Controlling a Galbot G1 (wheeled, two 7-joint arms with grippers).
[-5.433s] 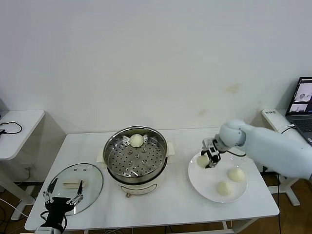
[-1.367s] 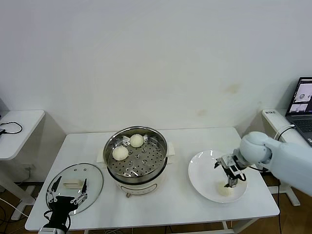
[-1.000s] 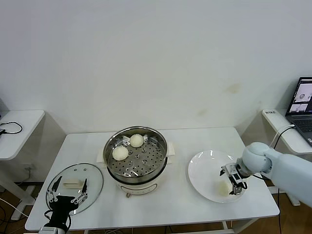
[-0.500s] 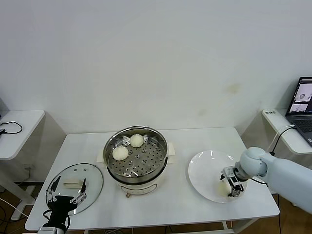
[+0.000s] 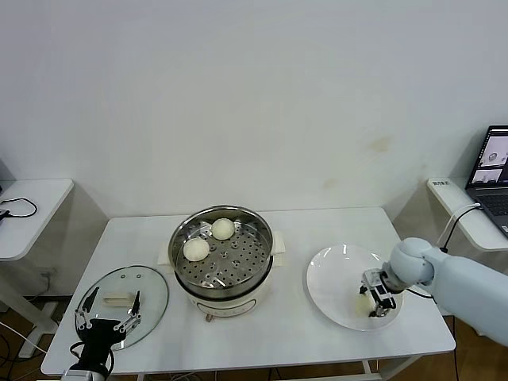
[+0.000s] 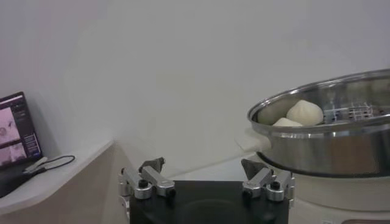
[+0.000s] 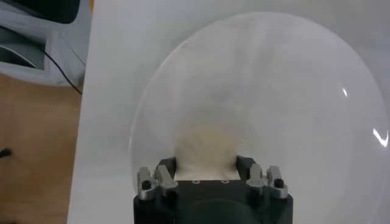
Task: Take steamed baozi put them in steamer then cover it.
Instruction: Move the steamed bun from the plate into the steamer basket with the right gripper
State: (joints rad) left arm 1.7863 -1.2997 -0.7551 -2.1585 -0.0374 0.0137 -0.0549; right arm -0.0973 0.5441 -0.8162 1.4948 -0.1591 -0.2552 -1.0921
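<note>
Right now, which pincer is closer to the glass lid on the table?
Left. The left pincer hangs open over the near edge of the glass lid. The right pincer is across the table at the white plate, around a baozi.

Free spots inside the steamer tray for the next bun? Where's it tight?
In the round stainless-steel steamer, two cream-white buns fill the far and left side. The perforated tray's near and right parts are bare. The flat white plate is bare except its near-right, where the right gripper closes around a bun, and its right, where another bun is hidden behind the gripper.
</note>
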